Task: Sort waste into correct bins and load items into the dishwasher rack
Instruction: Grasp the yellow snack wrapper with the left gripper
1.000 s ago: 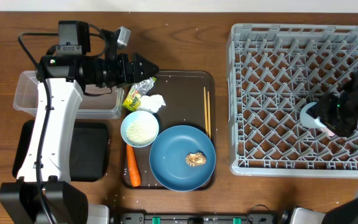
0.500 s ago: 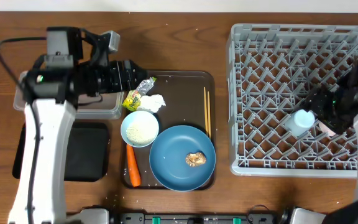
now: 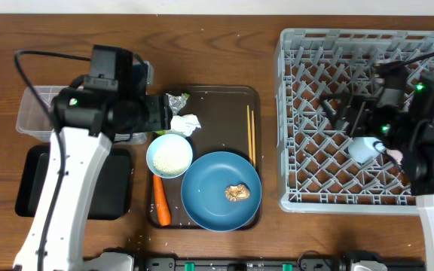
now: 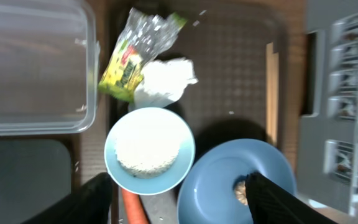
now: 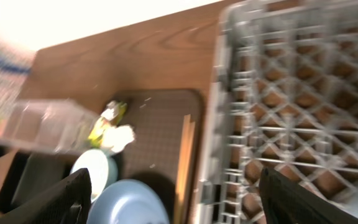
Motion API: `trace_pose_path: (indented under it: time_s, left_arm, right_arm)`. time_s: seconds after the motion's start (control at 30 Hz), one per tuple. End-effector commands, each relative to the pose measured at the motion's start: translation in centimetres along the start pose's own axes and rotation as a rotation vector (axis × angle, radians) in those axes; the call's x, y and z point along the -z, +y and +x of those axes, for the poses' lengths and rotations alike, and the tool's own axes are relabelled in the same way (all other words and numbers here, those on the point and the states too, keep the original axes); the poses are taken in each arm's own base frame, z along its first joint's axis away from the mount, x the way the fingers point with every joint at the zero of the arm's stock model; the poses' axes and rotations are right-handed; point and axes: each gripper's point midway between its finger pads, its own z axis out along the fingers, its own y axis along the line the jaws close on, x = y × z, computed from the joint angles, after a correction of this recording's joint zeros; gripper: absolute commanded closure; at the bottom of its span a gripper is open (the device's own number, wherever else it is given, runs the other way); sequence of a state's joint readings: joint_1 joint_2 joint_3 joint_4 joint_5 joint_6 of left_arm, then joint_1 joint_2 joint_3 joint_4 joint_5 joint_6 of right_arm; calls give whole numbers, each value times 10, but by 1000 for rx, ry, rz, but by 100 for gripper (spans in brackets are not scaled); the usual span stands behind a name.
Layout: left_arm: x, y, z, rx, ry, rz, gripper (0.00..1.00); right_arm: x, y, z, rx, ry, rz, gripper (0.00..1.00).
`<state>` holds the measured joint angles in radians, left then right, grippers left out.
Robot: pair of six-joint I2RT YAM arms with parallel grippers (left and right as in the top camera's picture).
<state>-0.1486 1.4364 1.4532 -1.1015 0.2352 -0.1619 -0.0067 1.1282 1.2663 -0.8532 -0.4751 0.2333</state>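
On the brown serving tray (image 3: 217, 102) lie the foil wrapper (image 3: 176, 99), the white tissue (image 3: 187, 123), a pale bowl (image 3: 169, 156) of rice, the carrot (image 3: 160, 202), the chopsticks (image 3: 251, 134) and the blue plate (image 3: 215, 197) with a brown lump (image 3: 237, 193). My left gripper (image 4: 179, 208) hangs open and empty near the wrapper (image 4: 129, 59) and tissue (image 4: 163, 81). My right gripper (image 5: 179, 205) stands open and empty over the grey rack (image 3: 360, 75). A small light-blue cup (image 3: 364, 149) lies in the rack, apart from the gripper.
The clear tub (image 3: 40, 113) sits at the left with the black tray (image 3: 29, 192) in front of it; my left arm reaches across both. The rack's tall wall (image 3: 281, 128) stands close to the serving tray's right edge.
My right gripper has opened, let go of the light-blue cup in the rack, and drawn back up and left. The left arm has turned its gripper down near the wrapper.
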Motion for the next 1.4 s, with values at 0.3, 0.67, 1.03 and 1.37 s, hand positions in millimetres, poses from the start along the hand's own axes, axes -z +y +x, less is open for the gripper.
trace_pose_path:
  time_s: [0.3, 0.67, 1.03, 1.37]
  left_arm:
    - [-84, 9, -18, -60, 65, -190, 34]
    - [-185, 24, -56, -98, 1, -266, 38]
    - [-215, 26, -56, -132, 18, -257, 64]
    - [-217, 21, -51, -149, 42, -221, 60]
  right_arm:
    - [-38, 28, 23, 79, 128, -34, 23]
    - [-52, 21, 33, 59, 189, -17, 21]
    - [-53, 19, 34, 68, 192, -4, 21]
    - [-52, 18, 38, 63, 205, 0, 21]
